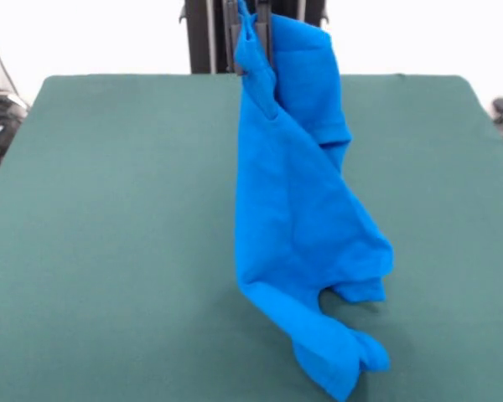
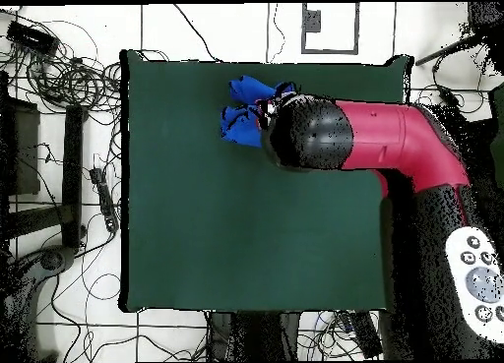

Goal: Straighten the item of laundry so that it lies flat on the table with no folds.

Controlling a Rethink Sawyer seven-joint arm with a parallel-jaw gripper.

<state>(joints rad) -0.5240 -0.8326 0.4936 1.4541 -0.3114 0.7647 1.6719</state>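
Front camera low across the table point(image 1: 109, 209), overhead camera looking straight down, both sharing it

The light is bright and even. The table point(image 1: 109, 209) shows no glare. A soft, faint shadow lies under the hanging shirt point(image 1: 298, 226).

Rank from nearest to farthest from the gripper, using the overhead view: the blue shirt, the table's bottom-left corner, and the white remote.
1. The blue shirt, hanging from the gripper, beside the arm's head.
2. The table's bottom-left corner.
3. The white remote, off the table at lower right, farthest away.
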